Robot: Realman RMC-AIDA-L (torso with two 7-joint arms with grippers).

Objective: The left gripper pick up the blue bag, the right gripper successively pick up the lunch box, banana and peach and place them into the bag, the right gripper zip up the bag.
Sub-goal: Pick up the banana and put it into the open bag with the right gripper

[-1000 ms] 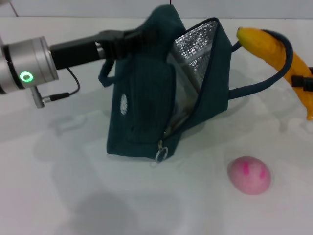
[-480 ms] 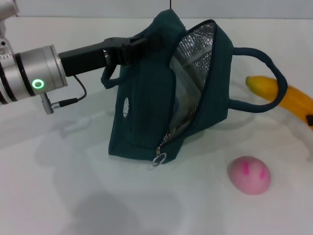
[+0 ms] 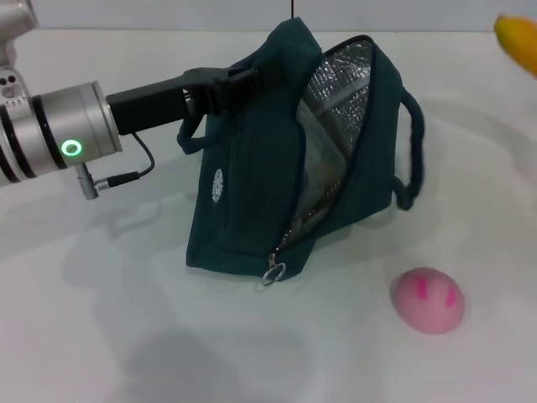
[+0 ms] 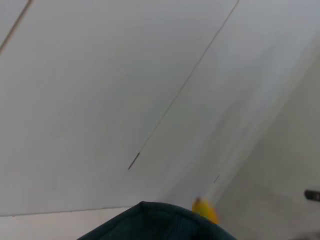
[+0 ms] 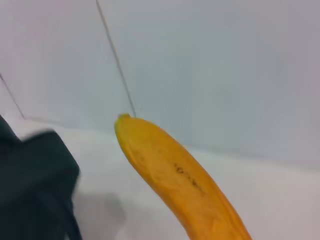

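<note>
My left gripper [image 3: 248,81] is shut on the top edge of the blue bag [image 3: 252,185] and holds it upright on the table. The bag's mouth gapes to the right and shows the silver lining [image 3: 340,88]. Its zipper ring [image 3: 272,270] hangs at the lower front. The banana [image 3: 518,38] hangs in the air at the far right, well clear of the bag, and only its tip shows there. It fills the right wrist view [image 5: 175,175], carried by my right gripper, which is out of frame. The pink peach [image 3: 428,300] lies on the table in front of the bag, to its right. I cannot make out the lunch box.
The bag's right handle [image 3: 409,151] droops against its side. In the left wrist view the bag's top edge [image 4: 160,225] has the banana's tip [image 4: 205,210] just beyond it. White table [image 3: 126,336] surrounds everything, with a wall behind.
The banana has moved away from the bag's mouth, up to the far right corner. The right handle, first hooked on it, has dropped against the bag. My left arm shifted slightly right.
</note>
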